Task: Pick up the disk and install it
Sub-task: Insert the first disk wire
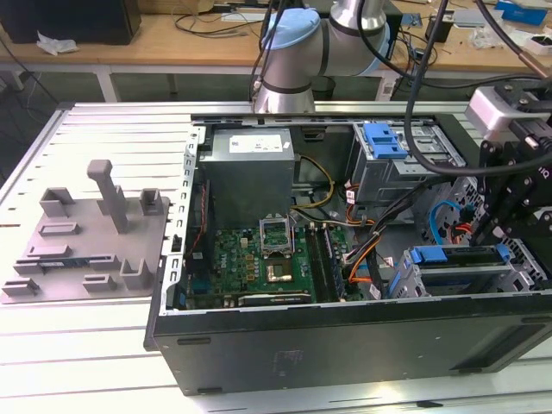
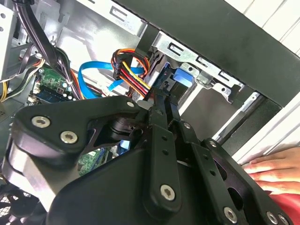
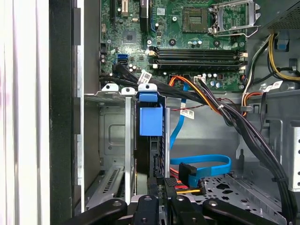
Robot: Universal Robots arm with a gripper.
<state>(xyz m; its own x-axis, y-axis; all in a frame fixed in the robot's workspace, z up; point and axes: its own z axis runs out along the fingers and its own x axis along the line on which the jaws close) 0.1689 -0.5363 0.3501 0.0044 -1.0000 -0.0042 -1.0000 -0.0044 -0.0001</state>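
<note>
**Disk seated upright in the drive cage, tool closed just behind it**

The open computer case [image 1: 345,345] lies on its side on the slatted metal desk [image 1: 86,345], and the robot arm [image 1: 297,52] reaches over it from the far side. Beyond the tool sits the green motherboard [image 3: 197,33] with its empty processor socket [image 3: 234,18] and dark memory slots [image 3: 197,54]. Directly ahead of the tool, the grey metal drive cage [image 3: 112,136] holds the disk [image 3: 151,123], which stands on edge in a slot, its blue carrier bracket facing outward. The tool [image 3: 161,201] is drawn narrow, its black fingers [image 2: 161,140] nearly together at the disk's rear edge; whether they pinch it I cannot tell. Beside the tool a blue data cable [image 3: 201,164] loops across the case floor. Just past the case wall, a person's hand [image 2: 272,168] rests on the desk.
</note>
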